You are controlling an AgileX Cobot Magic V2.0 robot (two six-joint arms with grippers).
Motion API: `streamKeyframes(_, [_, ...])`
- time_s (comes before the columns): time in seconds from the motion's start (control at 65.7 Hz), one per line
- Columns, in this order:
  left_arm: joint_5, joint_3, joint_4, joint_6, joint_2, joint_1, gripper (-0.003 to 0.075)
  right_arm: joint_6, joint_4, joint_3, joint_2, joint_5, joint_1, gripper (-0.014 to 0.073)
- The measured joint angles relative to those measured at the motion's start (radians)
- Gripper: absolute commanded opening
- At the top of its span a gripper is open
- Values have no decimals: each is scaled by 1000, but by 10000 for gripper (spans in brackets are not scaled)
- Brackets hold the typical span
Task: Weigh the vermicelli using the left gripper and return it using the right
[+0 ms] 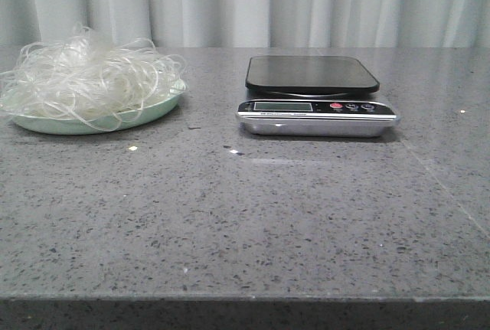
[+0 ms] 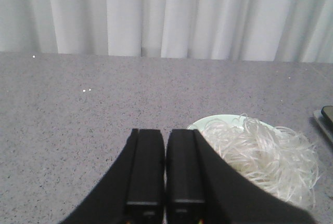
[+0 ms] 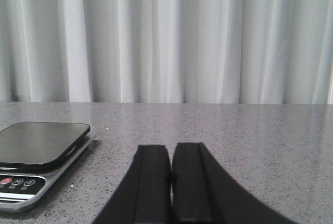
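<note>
The vermicelli (image 1: 88, 77), a fluffy tangle of whitish translucent strands, lies heaped on a pale green plate (image 1: 145, 113) at the far left of the table. It also shows in the left wrist view (image 2: 265, 154), on the plate (image 2: 218, 120). A kitchen scale (image 1: 315, 106) with a black platform (image 1: 311, 74) stands in the middle, its platform bare. My left gripper (image 2: 166, 130) is shut and empty, beside the plate. My right gripper (image 3: 171, 146) is shut and empty, to the right of the scale (image 3: 31, 154). Neither gripper shows in the front view.
The table is grey speckled stone (image 1: 245, 215) with its front edge near the camera. A pale curtain (image 1: 306, 1) hangs behind it. A few small white flecks (image 1: 132, 148) lie in front of the plate.
</note>
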Motion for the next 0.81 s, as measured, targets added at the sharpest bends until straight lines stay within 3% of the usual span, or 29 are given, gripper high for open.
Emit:
streamKeyframes(0.076, [8,0,1,0,7,0,188,0,0,0,0,0,0,181])
streamKeyframes(0.289, [67,-33,5,38,10,-26,531,0,0,0,0,0,0,181])
streamKeyframes(0.35, [72,-38,5,45,10,-47,592,0,0,0,0,0,0,181])
streamKeyframes(0.578, [66,-61,5,66,43,-108,623,0,0,0,0,0,0,181])
streamKeyframes(0.806, [205,-240,24,80,277,-241,624,0,0,0,0,0,0,181])
